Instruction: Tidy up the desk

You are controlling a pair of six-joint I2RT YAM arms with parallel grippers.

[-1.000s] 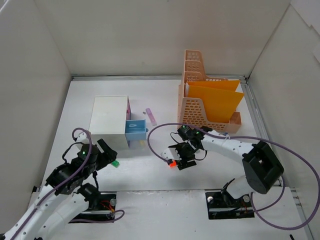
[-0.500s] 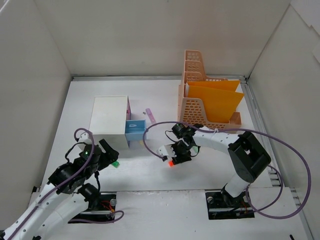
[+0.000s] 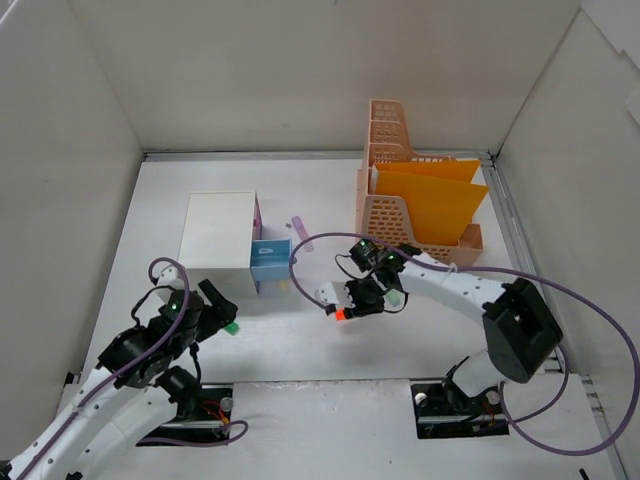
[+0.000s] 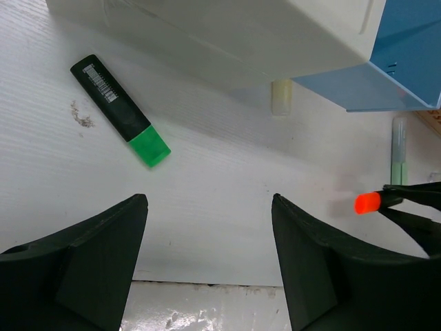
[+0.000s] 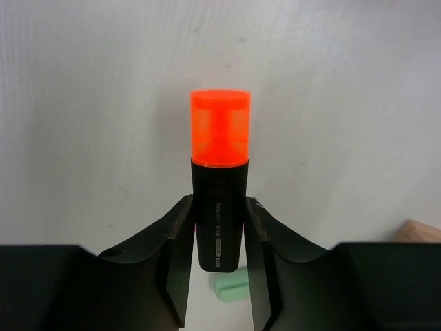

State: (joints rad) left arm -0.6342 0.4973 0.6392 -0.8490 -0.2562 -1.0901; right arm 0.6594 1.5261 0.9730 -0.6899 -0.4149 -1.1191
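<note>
The white desk [image 3: 300, 345] carries a white drawer unit [image 3: 218, 230] toward its left edge and a peach file rack [image 3: 385, 222] toward its far right corner. A purple pen [image 3: 301, 233] lies between them. A green-capped highlighter [image 4: 120, 110] lies nearer the near edge, on the left.

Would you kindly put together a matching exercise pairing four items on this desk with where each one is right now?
Items:
1. orange-capped highlighter
2. green-capped highlighter
3. blue drawer
4. orange folders

Places:
A. standing in the peach file rack
B. lying on the desk
C. clamped in the right tool
D. pulled out of the white drawer unit

Pairs: 1-C, 2-B, 3-D, 4-A
</note>
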